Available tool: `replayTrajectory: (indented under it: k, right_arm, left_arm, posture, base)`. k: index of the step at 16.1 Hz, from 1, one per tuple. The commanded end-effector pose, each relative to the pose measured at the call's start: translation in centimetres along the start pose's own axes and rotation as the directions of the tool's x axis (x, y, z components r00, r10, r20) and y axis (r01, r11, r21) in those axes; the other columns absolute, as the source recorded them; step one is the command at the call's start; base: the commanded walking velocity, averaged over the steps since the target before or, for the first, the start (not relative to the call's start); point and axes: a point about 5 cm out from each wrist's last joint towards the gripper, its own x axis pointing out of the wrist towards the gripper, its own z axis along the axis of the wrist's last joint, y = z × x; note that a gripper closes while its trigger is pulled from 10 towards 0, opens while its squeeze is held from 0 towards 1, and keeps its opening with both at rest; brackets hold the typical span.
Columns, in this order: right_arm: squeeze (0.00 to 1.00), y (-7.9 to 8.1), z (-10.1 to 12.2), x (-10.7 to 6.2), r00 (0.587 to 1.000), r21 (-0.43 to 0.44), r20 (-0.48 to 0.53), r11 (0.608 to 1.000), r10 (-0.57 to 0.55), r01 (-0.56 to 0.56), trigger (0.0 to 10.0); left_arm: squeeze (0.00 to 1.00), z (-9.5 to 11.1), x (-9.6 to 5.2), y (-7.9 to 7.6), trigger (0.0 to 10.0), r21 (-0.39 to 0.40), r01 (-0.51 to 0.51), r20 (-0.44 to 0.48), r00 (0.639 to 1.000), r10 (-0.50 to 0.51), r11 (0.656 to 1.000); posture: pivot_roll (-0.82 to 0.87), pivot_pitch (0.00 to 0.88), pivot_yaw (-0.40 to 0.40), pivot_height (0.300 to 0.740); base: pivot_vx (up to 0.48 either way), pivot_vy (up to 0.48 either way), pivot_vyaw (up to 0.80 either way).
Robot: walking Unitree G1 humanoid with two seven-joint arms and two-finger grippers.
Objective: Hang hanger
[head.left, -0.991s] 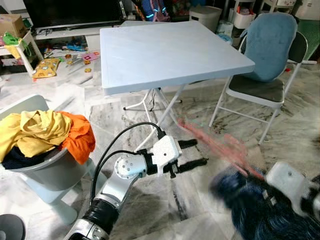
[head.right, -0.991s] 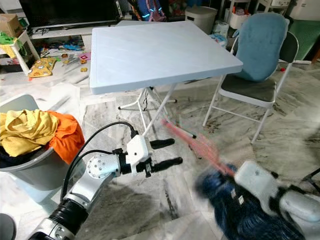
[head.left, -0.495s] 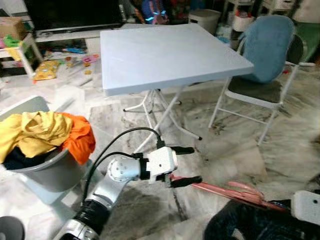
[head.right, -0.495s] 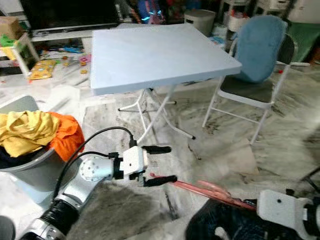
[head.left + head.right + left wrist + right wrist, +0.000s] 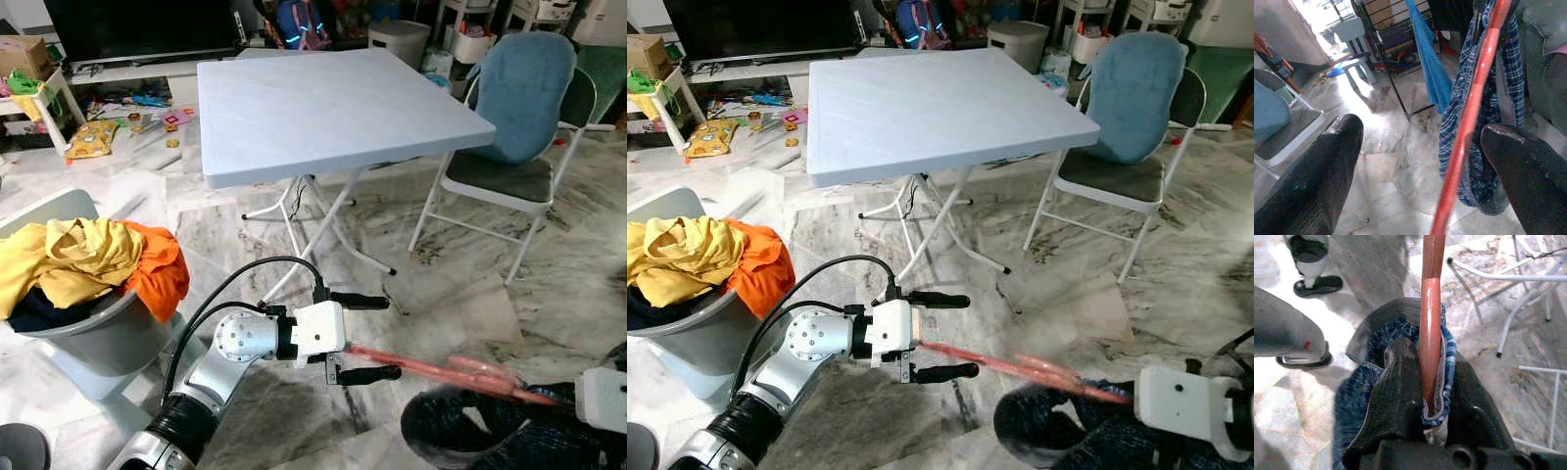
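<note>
A red hanger (image 5: 441,370) carrying a dark blue plaid garment (image 5: 470,436) lies nearly level, low over the marble floor. My right gripper (image 5: 1429,367) is shut on the hanger and a fold of the garment; its white wrist (image 5: 602,397) shows at the far right. My left gripper (image 5: 377,338) is open, and the hanger's free end reaches in between its two black fingers without touching them. In the left wrist view the hanger (image 5: 1469,117) runs between the fingertips (image 5: 1327,171), with the plaid garment (image 5: 1476,147) hanging behind it.
A light blue folding table (image 5: 333,98) stands ahead, with a folding chair (image 5: 519,117) to its right. A grey basket (image 5: 108,338) of yellow and orange clothes is at my left. A black drying rack (image 5: 1400,93) with a blue cloth stands beyond the hanger.
The hanger has swung down from a steep slant toward the table leg to nearly level, and its end now lies between the left fingers. The left gripper has dropped slightly and stayed open.
</note>
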Motion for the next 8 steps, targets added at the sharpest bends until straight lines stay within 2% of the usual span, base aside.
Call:
replayTrajectory:
  k: [1, 3, 5, 6, 8]
  right_arm:
    - [0.00, -0.2, 1.5, -0.3, 0.999, -0.048, 0.044, 0.999, 0.014, -0.012, 10.0]
    - [0.00, -0.2, 2.9, -1.0, 0.995, -0.065, 0.091, 0.997, 0.038, -0.032, 10.0]
    - [0.00, -0.6, 3.6, -1.3, 0.993, -0.072, 0.121, 0.997, 0.014, -0.005, 10.0]
    - [0.00, -0.5, 3.6, -1.3, 0.993, -0.077, 0.117, 0.997, 0.021, -0.012, 10.0]
    - [0.00, -0.1, 3.9, -1.3, 0.992, -0.083, 0.121, 0.996, 0.042, -0.032, 10.0]
  left_arm:
    - [0.00, 0.0, 0.1, -0.1, 10.0, 0.021, 0.041, -0.011, 0.999, -0.041, 0.999]
    - [0.00, 0.0, 0.1, -0.3, 10.0, 0.010, 0.072, -0.005, 0.997, -0.072, 0.997]
    - [0.00, 0.0, 0.3, -0.7, 10.0, 0.003, 0.101, 0.004, 0.995, -0.101, 0.995]
    - [0.00, 0.0, 0.4, -0.7, 9.6, 0.003, 0.106, 0.006, 0.994, -0.106, 0.994]
    - [0.00, 0.1, 0.5, -0.8, 0.0, -0.007, 0.114, 0.020, 0.993, -0.114, 0.993]
  posture:
    - [-0.05, 0.000, -0.018, 0.740]
    - [-0.05, 0.000, -0.018, 0.740]
    - [-0.06, 0.000, -0.015, 0.740]
    - [-0.06, 0.000, -0.014, 0.740]
    - [-0.06, 0.000, -0.013, 0.740]
  base:
    - [0.000, 0.000, 0.00]
    - [0.000, 0.000, 0.00]
    - [0.000, 0.000, 0.00]
    - [0.000, 0.000, 0.00]
    - [0.000, 0.000, 0.00]
